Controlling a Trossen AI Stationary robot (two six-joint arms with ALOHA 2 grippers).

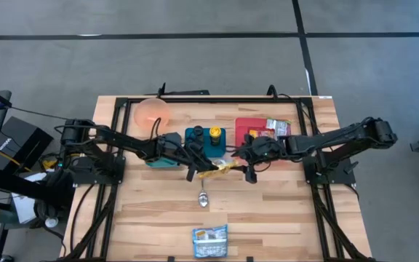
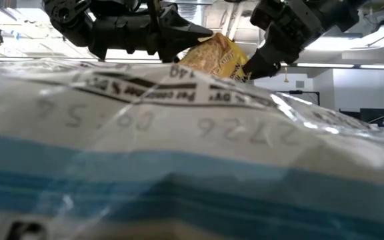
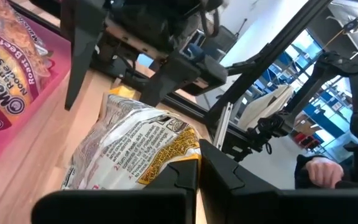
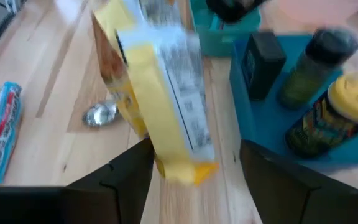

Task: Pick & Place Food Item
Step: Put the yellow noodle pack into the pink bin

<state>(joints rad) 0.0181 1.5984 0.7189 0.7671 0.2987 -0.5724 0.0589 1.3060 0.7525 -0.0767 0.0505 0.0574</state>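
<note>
A yellow snack packet (image 1: 220,169) hangs in the air between my two grippers, over the middle of the table; it also shows in the low view (image 2: 217,57). My left gripper (image 1: 197,166) comes from the table's left and is shut on the packet. My right gripper (image 1: 247,166) comes from the right and is open. Its fingers (image 4: 129,171) stand on either side of the packet's other end (image 4: 182,168); I cannot tell whether they touch it. My left gripper pinches the yellow packet's end nearest the table's left (image 3: 178,154) between its two fingers, coming about level from the table's left. The packet is lifted clear of the table and sticks out toward my right gripper.
A spoon (image 1: 203,198) lies just below the packet. A blue caddy with bottles (image 1: 204,138), a teal box (image 1: 162,158) and a pink bowl (image 1: 151,110) stand behind. A red tray (image 1: 252,125) with packets is at the back right. A blue-white packet (image 1: 209,241) lies at the near edge and fills the low view (image 2: 179,167).
</note>
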